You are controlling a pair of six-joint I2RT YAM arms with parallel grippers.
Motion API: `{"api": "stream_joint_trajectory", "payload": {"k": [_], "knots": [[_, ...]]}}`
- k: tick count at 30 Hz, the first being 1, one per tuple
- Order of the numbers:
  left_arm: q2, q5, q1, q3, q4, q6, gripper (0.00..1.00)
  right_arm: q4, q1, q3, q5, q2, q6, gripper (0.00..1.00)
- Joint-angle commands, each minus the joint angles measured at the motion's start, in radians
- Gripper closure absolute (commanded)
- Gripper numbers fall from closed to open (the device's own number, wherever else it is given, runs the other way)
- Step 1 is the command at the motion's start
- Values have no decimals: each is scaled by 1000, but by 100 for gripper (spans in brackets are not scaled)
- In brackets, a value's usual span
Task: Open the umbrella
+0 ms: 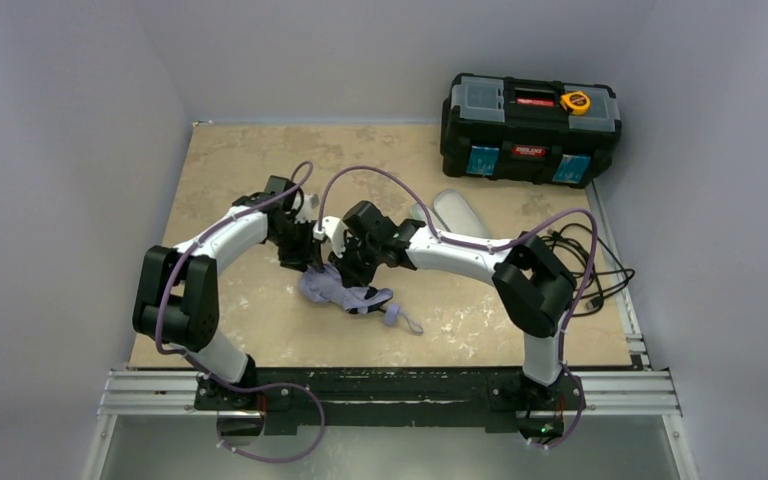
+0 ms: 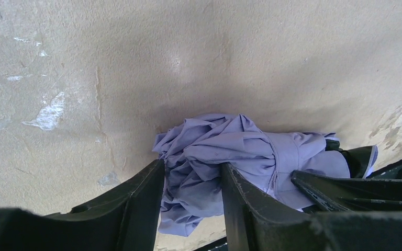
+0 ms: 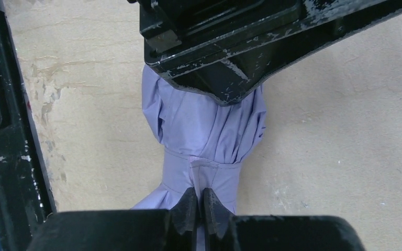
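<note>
The umbrella (image 1: 345,292) lies folded on the table between the two arms, its pale lavender canopy bunched and bound by its strap (image 3: 204,170). My left gripper (image 2: 191,172) straddles one end of the canopy (image 2: 230,146), and both fingers press into the cloth that fills the gap. My right gripper (image 3: 199,201) is shut, its tips pinching the tab of the strap around the canopy (image 3: 199,130). The left gripper's black body (image 3: 214,52) covers the far end of the canopy in the right wrist view. The handle end with its loop (image 1: 400,318) points mostly toward the table's right side.
A black toolbox (image 1: 528,128) stands at the back right corner. A pale sleeve (image 1: 457,212) lies behind the right arm. Loose black cables (image 1: 592,265) trail over the table's right edge. Purple cables loop above both arms.
</note>
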Motion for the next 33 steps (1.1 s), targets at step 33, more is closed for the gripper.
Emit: {"api": "stream_joint_trajectory", "payload": {"k": [33], "knots": [[-3,-20,-14,-2,-1,19,65,29,-74,53,-54,26,86,100]]}}
